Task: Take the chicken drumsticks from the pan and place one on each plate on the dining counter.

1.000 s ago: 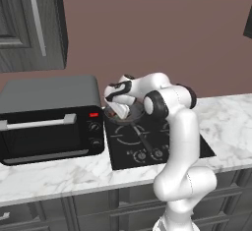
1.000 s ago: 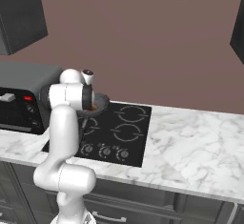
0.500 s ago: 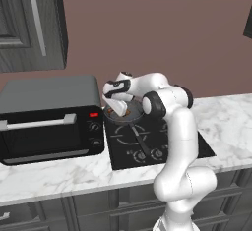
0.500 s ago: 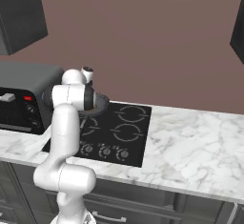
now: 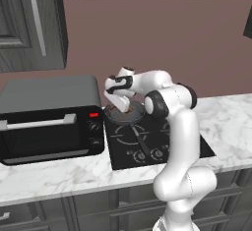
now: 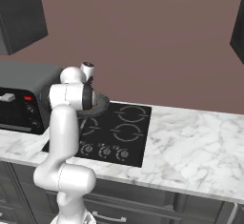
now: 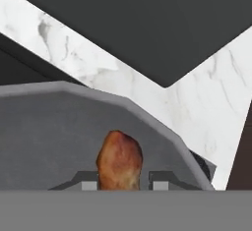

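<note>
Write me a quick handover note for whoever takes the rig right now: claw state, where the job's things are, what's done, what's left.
Claw: shut on a chicken drumstick, low inside the pan.
Pan: on the black cooktop, beside the toaster oven; handle points toward the counter's front edge.
Done: first drumstick gripped, not yet lifted clear of the pan.
Left: lift it, carry it to a plate on the dining counter, then put one on each other plate. Whether more drumsticks lie in the pan I cannot tell.
</note>
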Controlling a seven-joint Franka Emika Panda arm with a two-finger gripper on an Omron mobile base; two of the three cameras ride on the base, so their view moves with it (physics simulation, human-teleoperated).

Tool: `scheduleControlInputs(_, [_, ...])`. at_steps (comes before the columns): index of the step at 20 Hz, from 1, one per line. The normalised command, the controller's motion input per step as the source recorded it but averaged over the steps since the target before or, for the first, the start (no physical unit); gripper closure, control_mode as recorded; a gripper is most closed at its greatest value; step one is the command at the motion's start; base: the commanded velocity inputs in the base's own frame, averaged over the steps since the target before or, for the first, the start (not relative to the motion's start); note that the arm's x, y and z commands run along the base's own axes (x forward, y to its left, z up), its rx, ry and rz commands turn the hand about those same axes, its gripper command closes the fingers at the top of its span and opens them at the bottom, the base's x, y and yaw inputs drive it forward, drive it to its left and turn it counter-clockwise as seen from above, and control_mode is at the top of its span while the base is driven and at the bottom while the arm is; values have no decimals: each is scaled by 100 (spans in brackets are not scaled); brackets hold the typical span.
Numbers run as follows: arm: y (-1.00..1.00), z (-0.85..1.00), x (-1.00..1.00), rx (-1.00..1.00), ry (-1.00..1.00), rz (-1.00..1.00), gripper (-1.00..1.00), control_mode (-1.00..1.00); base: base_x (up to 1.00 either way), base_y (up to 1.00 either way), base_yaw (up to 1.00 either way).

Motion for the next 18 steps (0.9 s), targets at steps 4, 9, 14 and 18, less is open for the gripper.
scheduleControlInputs(4, [-7,64,-54,-7,0,0,100,-100,0,0,0])
scheduleControlInputs(9, [-5,24,-90,-8,0,-7,100,-100,0,0,0])
scheduleControlInputs(14, [-23,27,-75,-1,6,-31,100,-100,0,0,0])
scheduleControlInputs(18, [-35,28,-61,-3,3,-45,100,-100,0,0,0])
